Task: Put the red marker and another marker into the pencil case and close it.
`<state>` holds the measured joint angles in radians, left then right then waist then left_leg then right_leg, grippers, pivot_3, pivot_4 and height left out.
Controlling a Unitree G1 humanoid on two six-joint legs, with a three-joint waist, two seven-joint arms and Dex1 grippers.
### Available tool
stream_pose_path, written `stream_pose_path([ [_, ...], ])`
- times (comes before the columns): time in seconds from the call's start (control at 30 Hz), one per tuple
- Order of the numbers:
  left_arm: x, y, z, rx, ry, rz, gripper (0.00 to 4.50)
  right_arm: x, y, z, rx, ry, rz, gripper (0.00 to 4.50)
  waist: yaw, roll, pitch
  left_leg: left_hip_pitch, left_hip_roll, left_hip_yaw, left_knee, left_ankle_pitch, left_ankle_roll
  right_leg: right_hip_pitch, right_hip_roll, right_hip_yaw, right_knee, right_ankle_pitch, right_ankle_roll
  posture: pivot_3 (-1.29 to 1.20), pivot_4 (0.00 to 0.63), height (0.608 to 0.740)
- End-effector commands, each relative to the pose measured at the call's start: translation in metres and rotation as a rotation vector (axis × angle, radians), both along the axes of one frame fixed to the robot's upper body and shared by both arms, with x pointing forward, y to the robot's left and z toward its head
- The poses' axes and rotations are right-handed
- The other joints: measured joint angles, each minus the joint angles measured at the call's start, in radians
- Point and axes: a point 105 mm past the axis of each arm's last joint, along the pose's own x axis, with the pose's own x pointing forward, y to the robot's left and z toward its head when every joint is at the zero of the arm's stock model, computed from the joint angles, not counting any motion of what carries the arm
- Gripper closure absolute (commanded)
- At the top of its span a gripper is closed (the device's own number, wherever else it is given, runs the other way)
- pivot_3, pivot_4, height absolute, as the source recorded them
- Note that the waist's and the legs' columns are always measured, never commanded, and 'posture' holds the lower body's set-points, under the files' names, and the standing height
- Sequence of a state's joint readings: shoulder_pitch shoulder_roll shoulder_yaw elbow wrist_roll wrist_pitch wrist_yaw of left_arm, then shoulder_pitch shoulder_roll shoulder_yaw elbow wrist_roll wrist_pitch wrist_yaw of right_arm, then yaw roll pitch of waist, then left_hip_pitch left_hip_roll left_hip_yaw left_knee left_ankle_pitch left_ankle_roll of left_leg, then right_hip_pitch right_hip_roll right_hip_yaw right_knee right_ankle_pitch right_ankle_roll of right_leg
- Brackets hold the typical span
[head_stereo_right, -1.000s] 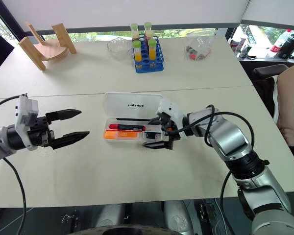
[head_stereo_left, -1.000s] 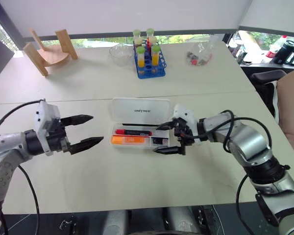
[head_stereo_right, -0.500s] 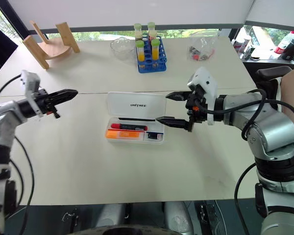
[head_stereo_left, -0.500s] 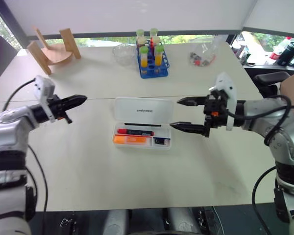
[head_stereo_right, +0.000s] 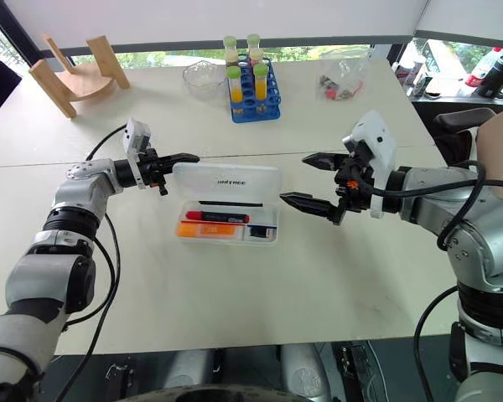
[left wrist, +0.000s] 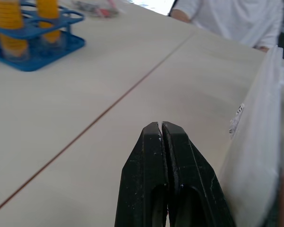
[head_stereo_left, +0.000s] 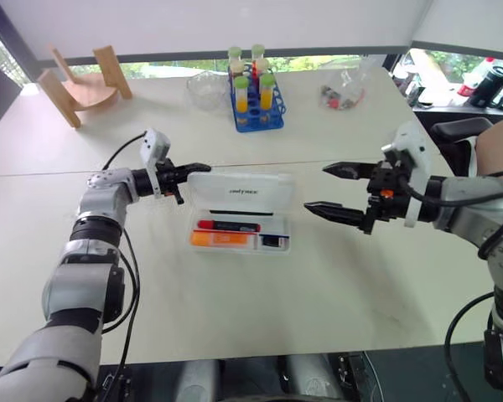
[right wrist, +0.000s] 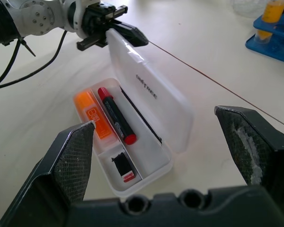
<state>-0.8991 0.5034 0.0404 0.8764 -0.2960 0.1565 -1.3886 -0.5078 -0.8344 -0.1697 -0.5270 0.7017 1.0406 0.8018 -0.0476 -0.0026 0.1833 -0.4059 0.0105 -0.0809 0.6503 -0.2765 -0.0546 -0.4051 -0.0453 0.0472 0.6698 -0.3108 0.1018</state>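
- You have one pencil case (head_stereo_left: 240, 218) lying open at the middle of the counter (head_stereo_left: 235, 310), its lid (head_stereo_left: 240, 190) raised on the far side.
- Two markers lie inside it side by side: one red marker (head_stereo_left: 227, 225) on the far side, one orange highlighter (head_stereo_left: 220, 239) on the near side.
- One small black piece (right wrist: 122, 166) sits in the case's right-hand compartment.
- Your left claw (head_stereo_left: 194, 169) has its fingers pressed together, holding nothing, tip just beside the lid's far left corner.
- Your right claw (head_stereo_left: 334, 190) hangs spread wide and empty, to the right of the case and apart from it.
- Far on the counter you can count one blue tube rack (head_stereo_left: 256, 110), one clear bowl (head_stereo_left: 206, 87), one wooden stand (head_stereo_left: 77, 84).
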Motion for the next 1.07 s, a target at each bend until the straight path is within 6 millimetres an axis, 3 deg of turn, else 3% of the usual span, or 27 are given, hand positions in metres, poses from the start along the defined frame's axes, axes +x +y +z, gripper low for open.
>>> stream_pose_path([
  [0.03, -0.018, 0.003, 0.005, 0.013, 0.02, -0.101, 4.45, -0.005, 0.001, 0.009, -0.005, -0.04, 0.01, 0.0, 0.0, 0.0, 0.0, 0.0, 0.0, 0.0, 0.0, 0.0, 0.0, 0.0, 0.0, 0.0, 0.0, 0.0, 0.0, 0.0, 0.15, 0.74],
  [0.23, -0.055, -0.003, -0.03, 0.161, 0.115, -0.227, 4.45, -0.004, 0.002, 0.01, -0.01, -0.037, 0.014, 0.0, 0.006, 0.0, 0.0, 0.0, 0.0, -0.001, 0.0, 0.001, -0.002, 0.0, 0.0, 0.0, 0.001, 0.0, 0.0, 0.0, 0.15, 0.74],
  [0.4, -0.058, -0.004, -0.081, 0.304, 0.141, -0.119, 4.45, -0.008, 0.004, 0.01, -0.009, -0.041, 0.019, 0.0, 0.021, 0.001, -0.001, 0.001, 0.0, -0.001, 0.002, 0.003, -0.005, 0.002, -0.001, 0.0, 0.001, 0.001, 0.001, 0.0, 0.15, 0.74],
  [0.5, -0.059, 0.005, -0.098, 0.364, 0.142, -0.075, 4.45, -0.009, 0.005, 0.008, -0.007, -0.04, 0.015, 0.0, 0.031, 0.002, -0.002, 0.011, -0.001, -0.001, 0.0, 0.003, -0.005, 0.012, -0.001, 0.0, 0.0, 0.001, 0.001, 0.0, 0.15, 0.74],
  [0.6, -0.06, 0.013, -0.084, 0.341, 0.117, -0.058, 4.45, -0.005, 0.002, 0.008, -0.009, -0.04, 0.008, 0.0, 0.026, 0.003, -0.003, 0.021, 0.0, -0.001, -0.002, 0.003, -0.005, 0.021, -0.001, 0.0, 0.0, 0.001, 0.001, 0.0, 0.15, 0.74],
  [0.7, -0.075, 0.032, -0.025, 0.188, 0.08, -0.008, 4.45, -0.002, -0.003, 0.002, -0.029, -0.02, 0.023, 0.0, 0.004, 0.001, -0.002, 0.026, 0.001, 0.001, -0.003, 0.003, -0.005, 0.024, 0.001, 0.002, 0.0, 0.001, 0.0, 0.0, 0.15, 0.74],
  [0.77, -0.092, 0.04, -0.001, 0.15, 0.089, 0.008, 4.45, -0.001, -0.005, -0.002, -0.029, -0.001, 0.03, 0.0, -0.008, -0.001, -0.001, 0.025, 0.005, 0.0, -0.004, 0.003, -0.005, 0.022, 0.003, 0.003, 0.0, 0.001, -0.001, 0.0, 0.15, 0.74],
  [0.9, -0.125, 0.058, 0.021, 0.149, 0.098, 0.099, 4.45, -0.001, -0.016, -0.016, -0.061, 0.04, 0.03, 0.0, 0.005, 0.0, -0.001, 0.014, 0.006, -0.002, -0.004, 0.003, -0.005, 0.011, 0.003, 0.002, 0.0, 0.001, -0.001, 0.0, 0.15, 0.74],
  [1.07, -0.154, 0.073, 0.026, 0.159, 0.114, 0.225, 4.45, -0.007, -0.026, -0.029, -0.09, 0.092, 0.066, 0.0, 0.01, 0.0, -0.001, 0.013, 0.004, -0.001, -0.004, 0.002, -0.004, 0.013, -0.002, 0.002, -0.004, 0.001, 0.0, 0.0, 0.15, 0.74],
])
